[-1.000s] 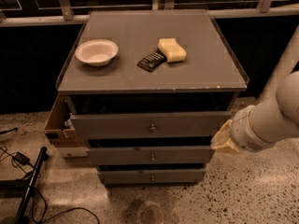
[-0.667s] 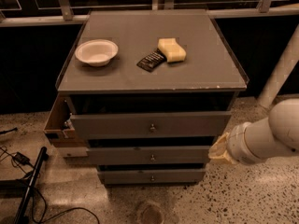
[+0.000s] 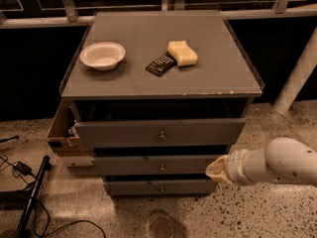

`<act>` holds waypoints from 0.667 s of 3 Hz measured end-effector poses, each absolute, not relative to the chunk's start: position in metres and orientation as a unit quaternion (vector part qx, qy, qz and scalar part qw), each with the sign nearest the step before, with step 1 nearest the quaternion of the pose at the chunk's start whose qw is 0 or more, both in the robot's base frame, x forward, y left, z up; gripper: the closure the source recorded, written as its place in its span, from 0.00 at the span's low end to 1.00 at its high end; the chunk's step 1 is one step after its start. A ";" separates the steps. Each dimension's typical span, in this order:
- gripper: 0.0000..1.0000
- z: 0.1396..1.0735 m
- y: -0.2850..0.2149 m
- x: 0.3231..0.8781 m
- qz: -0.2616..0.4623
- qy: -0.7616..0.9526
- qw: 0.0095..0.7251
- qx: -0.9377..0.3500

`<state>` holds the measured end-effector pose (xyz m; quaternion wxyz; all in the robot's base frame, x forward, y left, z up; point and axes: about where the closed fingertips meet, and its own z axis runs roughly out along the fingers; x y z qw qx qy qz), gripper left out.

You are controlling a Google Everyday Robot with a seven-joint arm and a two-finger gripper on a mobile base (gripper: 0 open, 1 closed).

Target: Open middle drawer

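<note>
The tool [image 3: 216, 168] sits lower right of centre in the frame, on the end of the pale arm [image 3: 277, 166] coming in from the right edge. I can't tell how far open it is or whether it has hold of anything (the tip is just a tan blob from here).

The middle drawer [image 3: 124, 164] is the second grey front down on the table [image 3: 163, 90], lower centre of the frame. Its long axis runs left-right across the picture, and its knob [image 3: 162, 167] sits at the middle of that front.

The relation that matters: the knob lies to frame left of the tool at about the same height. So I'm level with the right front but off by its right end, near it. I can't tell whether it touches.

The top drawer [image 3: 119, 132] just above sticks out, with a cardboard box on the floor showing at left. The bottom drawer [image 3: 129, 187] is the narrowest. The middle one is not pulled out the way the top one is.

My read is that I need to slide toward frame left along the front to the knob, then pull toward the camera. The risk is that all three knobs stack in one column, so drifting up or down lands me on the wrong one.
</note>
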<state>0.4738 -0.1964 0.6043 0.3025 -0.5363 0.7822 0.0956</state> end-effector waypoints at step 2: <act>0.81 0.533 -0.176 0.478 0.157 0.781 0.299 -0.526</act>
